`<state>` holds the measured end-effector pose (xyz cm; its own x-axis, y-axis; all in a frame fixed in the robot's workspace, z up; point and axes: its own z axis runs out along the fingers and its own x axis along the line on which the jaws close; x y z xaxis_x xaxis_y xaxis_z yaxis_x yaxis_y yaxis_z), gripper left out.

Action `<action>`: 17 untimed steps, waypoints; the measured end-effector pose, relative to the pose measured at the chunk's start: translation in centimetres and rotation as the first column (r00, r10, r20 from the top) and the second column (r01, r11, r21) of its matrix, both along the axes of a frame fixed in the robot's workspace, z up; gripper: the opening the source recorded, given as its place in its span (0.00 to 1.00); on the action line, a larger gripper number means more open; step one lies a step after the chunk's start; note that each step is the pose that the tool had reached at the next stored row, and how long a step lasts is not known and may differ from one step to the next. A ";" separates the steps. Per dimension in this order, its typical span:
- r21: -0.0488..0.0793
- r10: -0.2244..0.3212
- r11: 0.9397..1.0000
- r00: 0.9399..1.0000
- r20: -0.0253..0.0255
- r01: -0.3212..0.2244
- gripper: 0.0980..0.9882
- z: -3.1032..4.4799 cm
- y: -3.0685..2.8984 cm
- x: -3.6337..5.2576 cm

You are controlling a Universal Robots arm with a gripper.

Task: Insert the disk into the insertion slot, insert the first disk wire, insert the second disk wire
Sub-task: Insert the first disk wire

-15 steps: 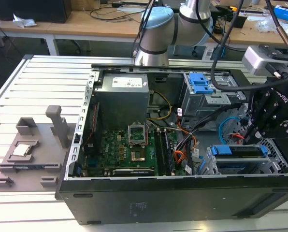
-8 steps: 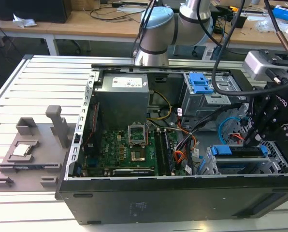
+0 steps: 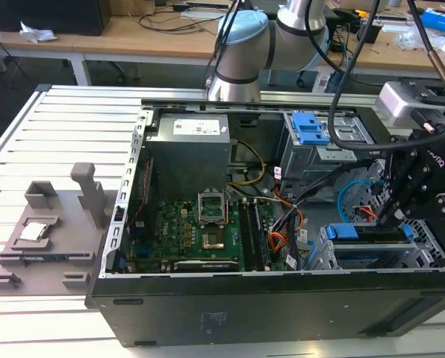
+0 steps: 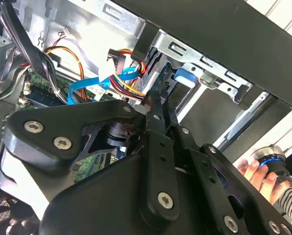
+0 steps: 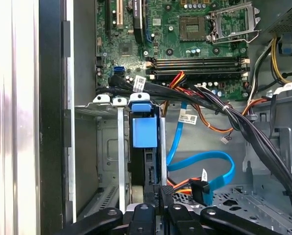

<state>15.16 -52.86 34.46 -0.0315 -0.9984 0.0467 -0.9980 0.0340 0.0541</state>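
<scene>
Closest in, the gripper [image 5: 159, 196] has its fingers drawn narrow, pinched on the small dark plug of the first disk wire [image 5: 181, 185], whose red and orange strands trail away beside it. The plug sits right at the rear edge of the disk [image 5: 145, 133]. The disk is seated in the insertion slot [image 5: 120, 147], standing edge-on in the first wrist view with its bright blue carrier tab showing between the silver cage walls. Just beside the gripper, a blue cable [image 5: 205, 164] loops across the case floor and ends in a black plug [image 5: 199, 192], which lies loose, apart from the disk. Past that, a thick black cable bundle [image 5: 224, 110] sweeps over the cage edge. Beyond it lies the green motherboard [image 5: 131, 49], with its memory sticks [image 5: 200, 62] and then the open processor socket [image 5: 231, 19]. In the exterior view, the blue latch [image 3: 309, 128] sits on its grey cage toward the back. In the second wrist view, outside the case wall, a person's hand [image 4: 254, 172] grips a round dark knob [image 4: 271, 160].
</scene>
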 end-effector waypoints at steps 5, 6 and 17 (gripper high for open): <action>0.000 0.000 1.000 1.000 0.000 0.000 0.07 -0.28 -0.12 0.04; 0.000 0.000 1.000 1.000 0.000 0.000 0.07 -0.34 -0.13 0.07; 0.000 0.000 1.000 1.000 0.000 0.000 0.07 -0.91 -0.16 0.46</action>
<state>15.62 -53.02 33.55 -0.0316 -0.9984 0.0467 -0.9979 0.0341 0.0543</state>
